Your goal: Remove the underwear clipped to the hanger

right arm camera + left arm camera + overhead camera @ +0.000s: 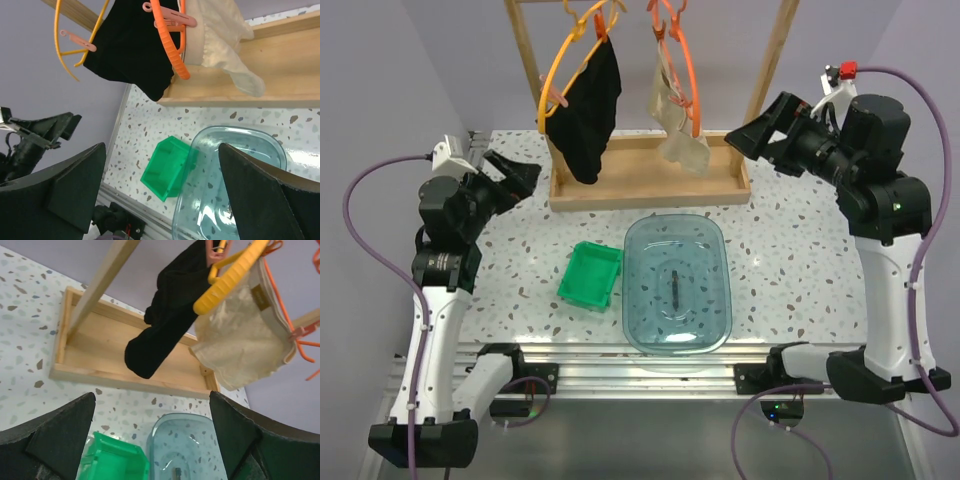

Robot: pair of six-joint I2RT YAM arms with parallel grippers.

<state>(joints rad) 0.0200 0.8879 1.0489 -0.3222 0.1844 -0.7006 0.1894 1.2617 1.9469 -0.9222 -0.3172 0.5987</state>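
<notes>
The black underwear [588,105] is hung limp from a yellow hoop hanger [552,80], and the beige underwear [678,125] from an orange hanger [692,75]. Both are pinched by small pink clips [172,17] and dangle over the shallow wooden tray [650,182] at the rack's foot, along the far edge of the speckled table [520,255]. In the top view a strip of free air is seen between the two garments.

The left gripper [518,178] is spread wide with nothing between its fingers. It is kept clear of the tray's left end, with open air up to the black cloth. The right gripper [752,135] is likewise parted wide and empty, raised beside the rack's right upright and near the beige cloth.

In front of the tray, bare tabletop is left to the left of a glossy green plastic bin [590,275], which is set just beside a rounded, clear blue-tinted tub [628,290]. The black fabric looks matte and dense. The beige is thin, creased and slightly translucent at its lower tip.
</notes>
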